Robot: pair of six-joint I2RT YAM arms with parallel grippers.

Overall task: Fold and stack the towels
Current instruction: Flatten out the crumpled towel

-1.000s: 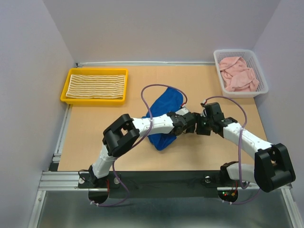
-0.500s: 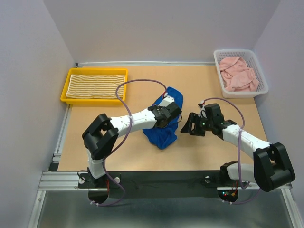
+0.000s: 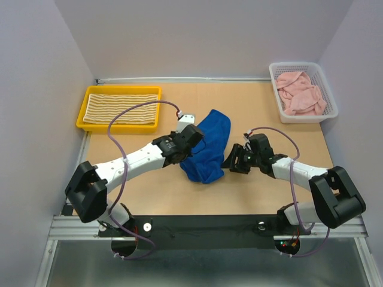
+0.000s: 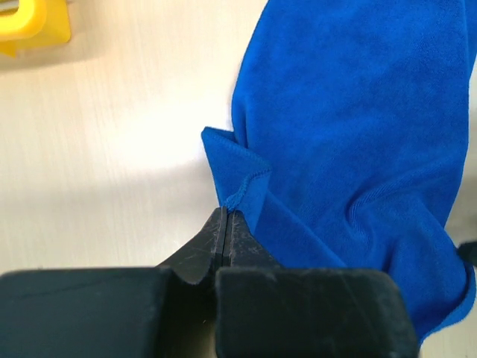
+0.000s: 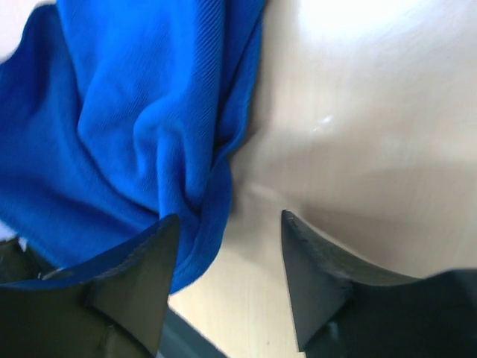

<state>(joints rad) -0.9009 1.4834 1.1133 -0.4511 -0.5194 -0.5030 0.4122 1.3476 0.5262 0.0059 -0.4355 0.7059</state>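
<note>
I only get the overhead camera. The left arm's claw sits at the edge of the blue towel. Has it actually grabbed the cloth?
Observer: Yes. The left wrist view shows the left gripper shut, its tips pinching the stitched hem of the blue towel at a turned-over corner.
Operator: And the right claw, is it holding anything?
Observer: No. In the right wrist view the right gripper is open. The towel's edge lies against one finger, and bare table shows in front of the other.
Operator: Is the towel flat on that side?
Observer: No. Close up, the right wrist view shows it bunched into soft ridges beside that finger.
</note>
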